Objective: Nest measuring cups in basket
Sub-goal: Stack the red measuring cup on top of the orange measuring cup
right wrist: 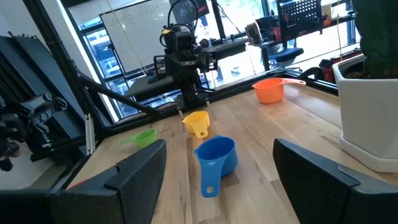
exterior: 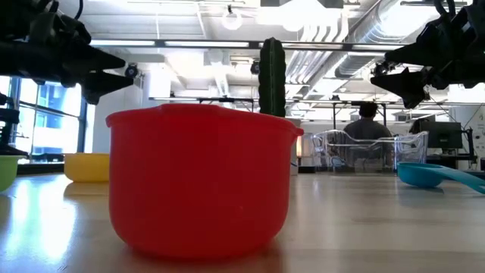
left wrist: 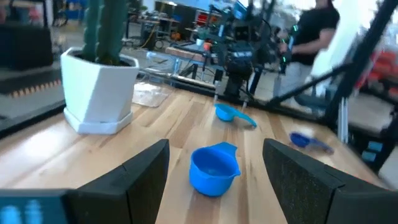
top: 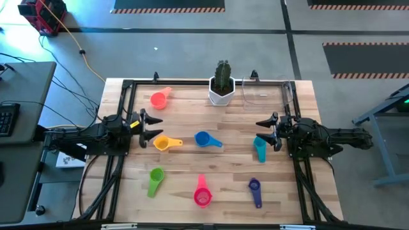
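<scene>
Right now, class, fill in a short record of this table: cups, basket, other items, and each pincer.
cups: seven, scattered loose on the table: orange-red cup, yellow cup, blue cup, teal cup, green cup, pink cup, purple cup
basket: clear, no cups inside, beside the cactus pot
left pincer: open, above the yellow cup
right pincer: open, above the teal cup

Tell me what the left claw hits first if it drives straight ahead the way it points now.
Probably the right arm: the blue cup sits centered between the open left claw's fingers, with the teal cup and the right arm beyond. The claw should ride above both cups.
</scene>
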